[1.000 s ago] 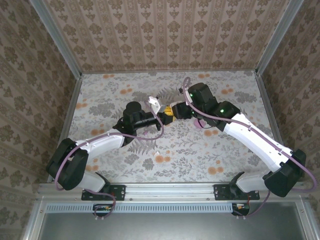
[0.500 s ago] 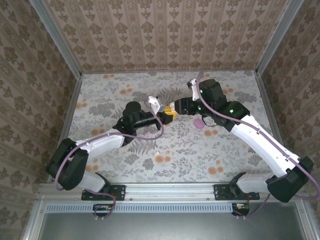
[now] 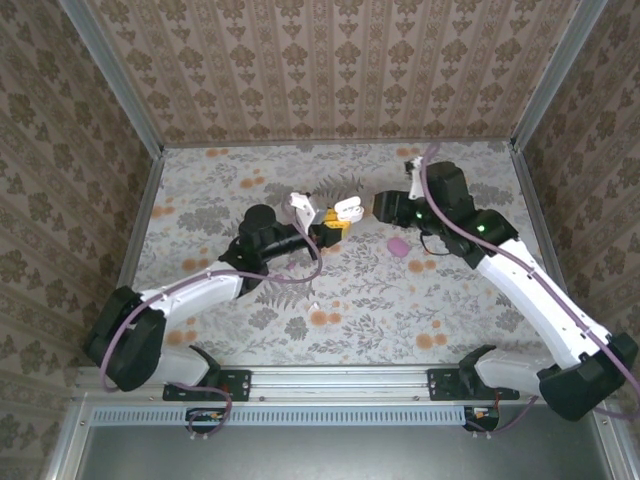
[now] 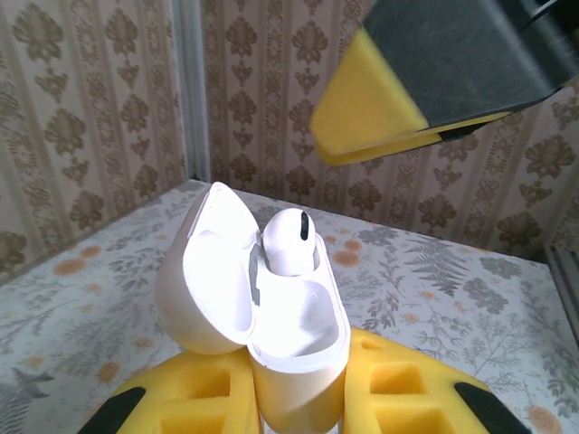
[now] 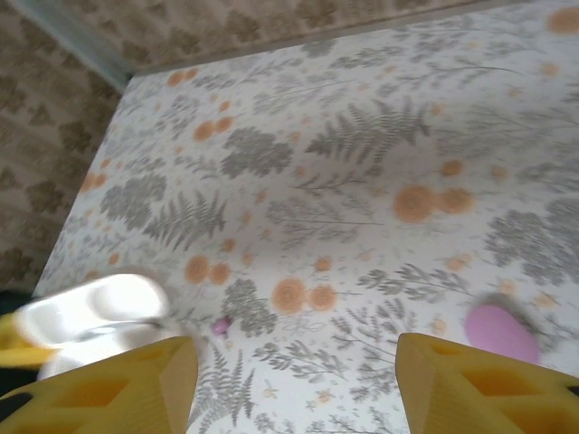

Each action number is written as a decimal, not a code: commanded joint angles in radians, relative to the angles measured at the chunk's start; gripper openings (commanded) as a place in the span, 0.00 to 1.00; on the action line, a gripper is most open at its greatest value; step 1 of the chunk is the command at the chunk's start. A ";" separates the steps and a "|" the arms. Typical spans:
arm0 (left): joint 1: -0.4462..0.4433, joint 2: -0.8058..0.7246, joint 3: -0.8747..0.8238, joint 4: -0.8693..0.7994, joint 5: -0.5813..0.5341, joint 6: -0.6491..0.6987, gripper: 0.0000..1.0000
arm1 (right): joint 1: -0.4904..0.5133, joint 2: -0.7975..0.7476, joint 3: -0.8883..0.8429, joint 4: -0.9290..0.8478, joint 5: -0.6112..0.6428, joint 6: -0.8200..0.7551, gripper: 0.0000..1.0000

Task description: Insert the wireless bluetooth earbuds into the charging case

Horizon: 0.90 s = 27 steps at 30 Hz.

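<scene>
My left gripper (image 4: 298, 398) is shut on the white charging case (image 4: 294, 334) and holds it upright above the table, lid swung open to the left. One white earbud (image 4: 289, 240) stands in the far socket; the near socket is bare. From above, the case (image 3: 347, 210) sits at my left gripper's (image 3: 336, 223) tips. My right gripper (image 3: 381, 205) hovers just right of the case, open with nothing between its yellow fingers (image 5: 99, 384). A tiny pinkish piece (image 5: 220, 325) lies on the table, and a tiny white piece (image 3: 312, 304) lies near the front.
A pink-purple oval pebble (image 3: 398, 246) lies on the floral table under the right arm, and again by the right finger (image 5: 500, 332). Patterned walls with metal corner posts (image 3: 128, 95) enclose the table on three sides.
My right gripper has pulled back to the right, away from the case, which now shows uncovered from above. The left arm has shifted slightly with the case still held.
</scene>
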 commanded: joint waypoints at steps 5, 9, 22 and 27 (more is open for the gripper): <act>0.056 -0.178 -0.102 -0.054 -0.167 0.082 0.02 | -0.054 0.050 -0.050 -0.090 -0.142 0.035 0.58; 0.070 -0.310 -0.146 -0.145 -0.264 0.164 0.02 | -0.018 0.146 -0.084 -0.097 -0.224 0.062 0.54; 0.105 -0.601 -0.173 -0.424 -0.333 0.253 0.03 | 0.328 0.538 -0.073 0.111 -0.360 0.297 0.54; 0.106 -0.662 -0.190 -0.460 -0.342 0.257 0.03 | 0.400 0.613 -0.052 0.127 -0.334 0.348 0.55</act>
